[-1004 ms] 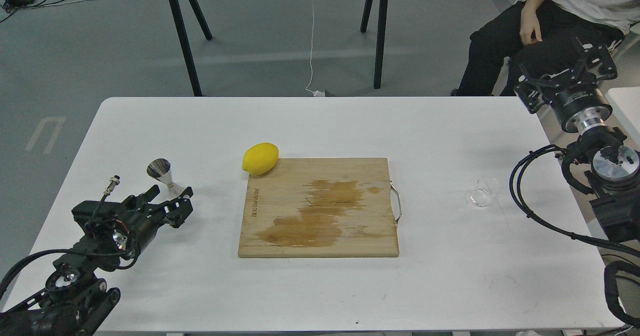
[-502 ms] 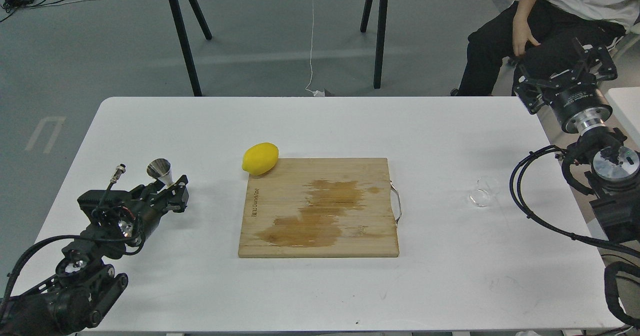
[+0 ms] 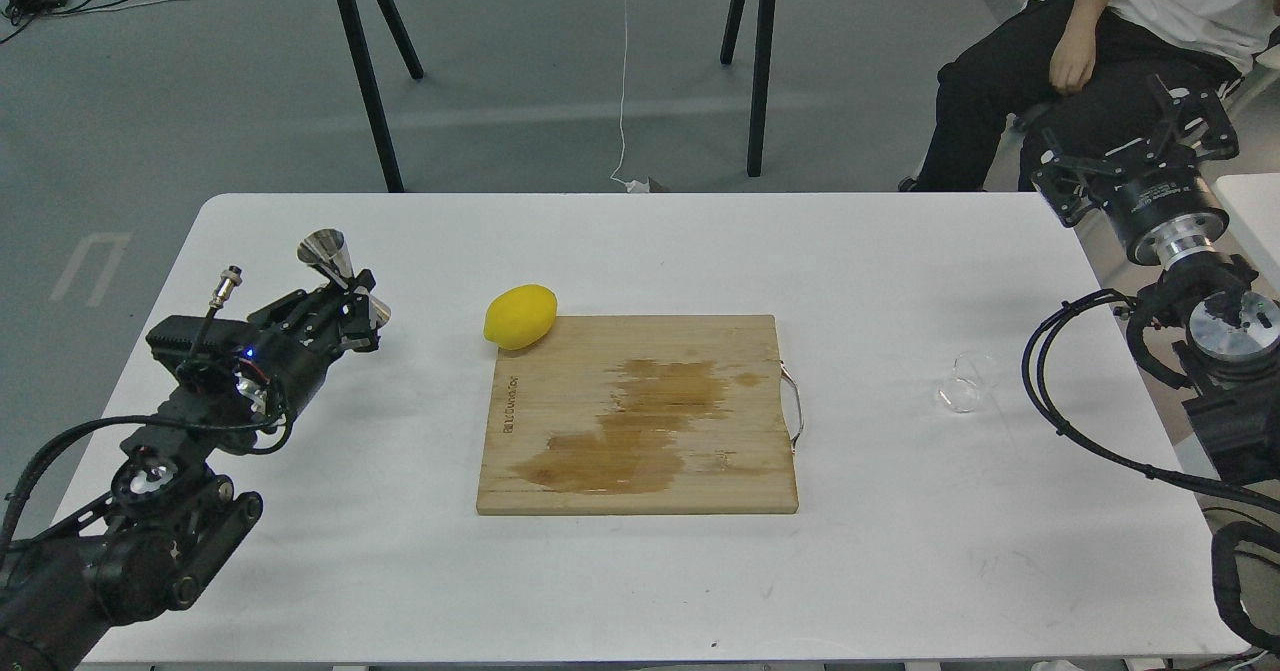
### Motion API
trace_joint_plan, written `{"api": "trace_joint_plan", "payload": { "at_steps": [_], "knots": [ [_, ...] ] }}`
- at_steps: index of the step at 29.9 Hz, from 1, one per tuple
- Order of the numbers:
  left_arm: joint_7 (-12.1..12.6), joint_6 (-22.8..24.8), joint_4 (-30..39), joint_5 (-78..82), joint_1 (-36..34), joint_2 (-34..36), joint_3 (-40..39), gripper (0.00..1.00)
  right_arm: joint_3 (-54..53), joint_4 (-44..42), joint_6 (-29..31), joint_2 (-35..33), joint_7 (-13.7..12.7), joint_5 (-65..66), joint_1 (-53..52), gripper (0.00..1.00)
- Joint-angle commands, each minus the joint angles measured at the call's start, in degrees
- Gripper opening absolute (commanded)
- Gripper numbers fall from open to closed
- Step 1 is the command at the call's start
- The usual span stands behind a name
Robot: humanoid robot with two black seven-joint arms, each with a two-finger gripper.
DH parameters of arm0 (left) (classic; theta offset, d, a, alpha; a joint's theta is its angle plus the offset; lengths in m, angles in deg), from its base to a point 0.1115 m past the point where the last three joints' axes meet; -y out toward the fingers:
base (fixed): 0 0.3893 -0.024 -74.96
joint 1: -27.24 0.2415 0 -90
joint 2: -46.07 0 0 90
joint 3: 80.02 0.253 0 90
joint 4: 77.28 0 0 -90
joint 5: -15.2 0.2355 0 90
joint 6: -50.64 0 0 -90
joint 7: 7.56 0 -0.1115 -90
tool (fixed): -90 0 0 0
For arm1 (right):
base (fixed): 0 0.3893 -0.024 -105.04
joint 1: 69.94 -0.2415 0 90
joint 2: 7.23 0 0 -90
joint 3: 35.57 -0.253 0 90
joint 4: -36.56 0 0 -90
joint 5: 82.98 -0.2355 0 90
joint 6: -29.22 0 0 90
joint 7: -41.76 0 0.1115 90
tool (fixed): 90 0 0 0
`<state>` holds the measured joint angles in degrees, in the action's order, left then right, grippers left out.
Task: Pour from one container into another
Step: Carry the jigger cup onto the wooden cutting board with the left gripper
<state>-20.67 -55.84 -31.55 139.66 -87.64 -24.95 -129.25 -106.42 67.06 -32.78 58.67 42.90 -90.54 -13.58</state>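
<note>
The steel hourglass jigger hangs tilted above the table's left side, and my left gripper is shut on its narrow waist. Its upper cone points up and to the left; the lower cone shows just right of the fingers. A small clear glass cup stands on the white table to the right of the board, with nothing near it. My right gripper is held high past the table's far right corner, well behind the cup, its fingers spread open and empty.
A wooden cutting board with a wet stain and a metal handle lies mid-table. A yellow lemon rests at its far left corner. A seated person is behind my right arm.
My left gripper closed on the jigger's waist and lifted it off the table, moving up and away from me. The right arm stayed nearly still. The person's hand shifted.
</note>
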Motion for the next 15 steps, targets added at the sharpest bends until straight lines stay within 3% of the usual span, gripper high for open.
{"api": "trace_joint_plan", "payload": {
  "at_steps": [1,4,11,15],
  "knots": [
    [1.24,0.13,5.07,0.53,-2.01,0.27,2.64,0.11,-0.34,0.0,0.0,-0.94,0.0,-0.09,1.03,1.0],
    [2.47,-0.22,6.12,0.53,-5.0,-1.39,7.91,0.07,-0.7,0.18,0.0,-1.99,0.09,-0.26,2.09,1.0],
    [3.17,0.13,7.63,0.53,-8.08,-9.21,18.98,0.06,-0.87,0.18,0.0,-3.93,0.09,-0.62,3.41,1.0],
    [5.36,0.22,7.1,0.53,-8.17,-12.64,24.44,0.07,-0.96,0.18,0.0,-4.2,0.09,-0.62,3.76,1.0]
  ]
}}
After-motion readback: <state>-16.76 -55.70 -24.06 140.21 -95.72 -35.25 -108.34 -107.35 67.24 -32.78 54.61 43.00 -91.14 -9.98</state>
